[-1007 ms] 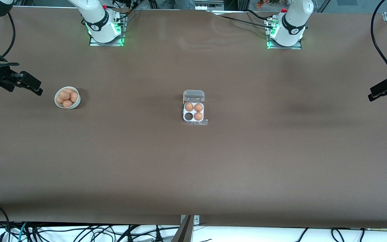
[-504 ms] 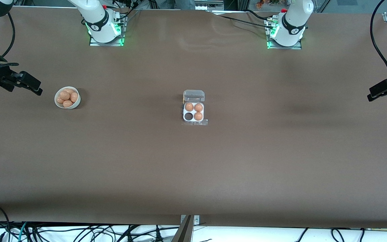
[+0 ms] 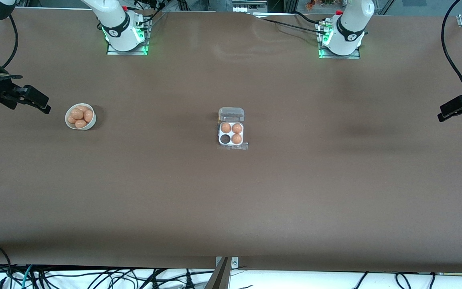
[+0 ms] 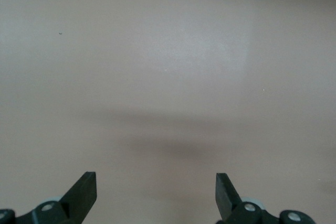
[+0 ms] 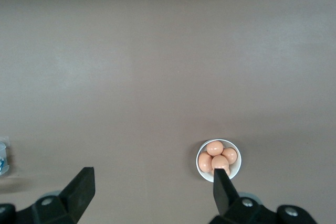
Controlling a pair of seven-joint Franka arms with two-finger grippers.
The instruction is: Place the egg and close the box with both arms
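Observation:
The clear box (image 3: 231, 135) sits mid-table with its lid (image 3: 231, 114) open and standing up. Three brown eggs fill its cells; the cell (image 3: 225, 139) nearest the front camera toward the right arm's end is bare. More eggs (image 3: 79, 115) lie in a cream bowl (image 3: 69, 123) toward the right arm's end, also seen as the bowl (image 5: 234, 170) in the right wrist view. My right gripper (image 3: 45, 103) hangs open beside that bowl, at the table's end, nothing between its fingers (image 5: 81, 184). My left gripper (image 3: 442, 113) hangs open over bare table at the other end, its fingers (image 4: 84, 187) holding nothing.
Both arm bases (image 3: 124, 34) (image 3: 341, 40) stand along the table's edge farthest from the front camera. Brown table surface (image 3: 231, 208) stretches between the box and the front edge. Black cables hang at both table ends.
My left gripper has stayed in place. The right gripper, box and bowl have not moved.

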